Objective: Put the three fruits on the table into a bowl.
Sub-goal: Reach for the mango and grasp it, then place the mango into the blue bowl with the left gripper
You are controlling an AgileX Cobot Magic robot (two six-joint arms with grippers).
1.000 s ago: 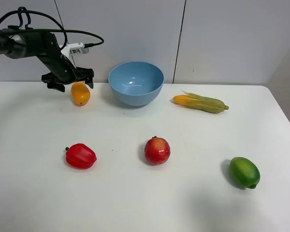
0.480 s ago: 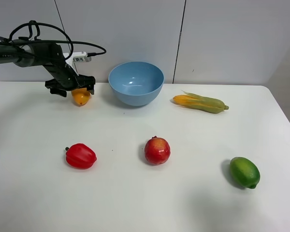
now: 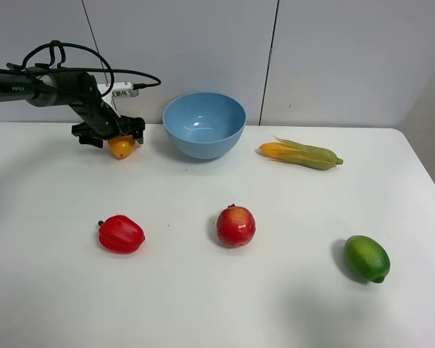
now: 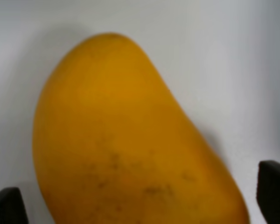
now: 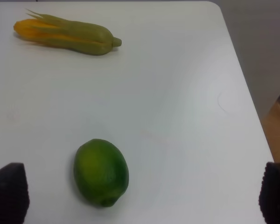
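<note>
We take the step in hand to be the grasp on the orange-yellow oval mango-like fruit (image 3: 122,148), and it turns on how that fruit sits between the jaws of the left end effector (image 3: 112,136). The jaws stand wide open on either side of the fruit, and they hold nothing. In the left wrist view the fruit fills the gap, nearer one finger than the other, and we see no contact. Its long axis runs roughly away from the camera, slightly slanted, so we judge a closing would take it across its narrower width.

The mango-like fruit rests on the plain white bench (image 3: 275,312) at the far side, near the wall. The round light-blue plastic bowl (image 3: 203,142), empty, stands just beside it towards the middle, so we expect a short lift and carry. The left arm is plainly the nearer one.

The right end effector (image 5: 142,196) is open as well and empty. It hangs over the bench, and the glossy green lime (image 5: 101,171) lies on the bench ahead of it, with the long yellow corn cob in its green husk (image 5: 67,33) farther on. The round red pomegranate-like fruit (image 3: 235,225) lies mid-bench, well apart from the bowl, and the shiny red bell pepper (image 3: 121,233) lies well off to its left.

The bench is smooth and bare around the fruit. A rounded fruit caught off-centre may roll.
</note>
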